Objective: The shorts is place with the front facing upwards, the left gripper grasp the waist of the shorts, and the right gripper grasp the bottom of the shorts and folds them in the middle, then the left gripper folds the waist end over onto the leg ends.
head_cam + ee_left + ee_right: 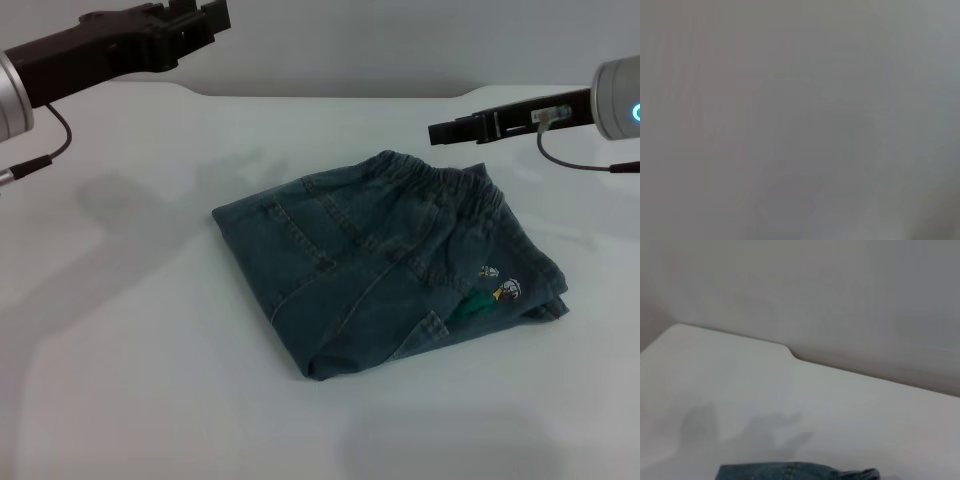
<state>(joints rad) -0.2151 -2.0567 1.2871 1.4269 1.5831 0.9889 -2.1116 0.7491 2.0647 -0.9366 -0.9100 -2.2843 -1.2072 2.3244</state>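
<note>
Showing only shorts (797, 471) edge, right wrist misses both grippers overhead.

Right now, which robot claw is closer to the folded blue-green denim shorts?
The right gripper: it hangs just beyond the gathered waistband of the folded blue-green denim shorts, apart from it. The left gripper is raised farther off, beyond the shorts' left side.

The head camera looks down from the near side over the whole bench (150, 400); the right wrist camera looks low across it — both catch the shorts (390, 260). The left wrist camera shows only blank grey.
</note>
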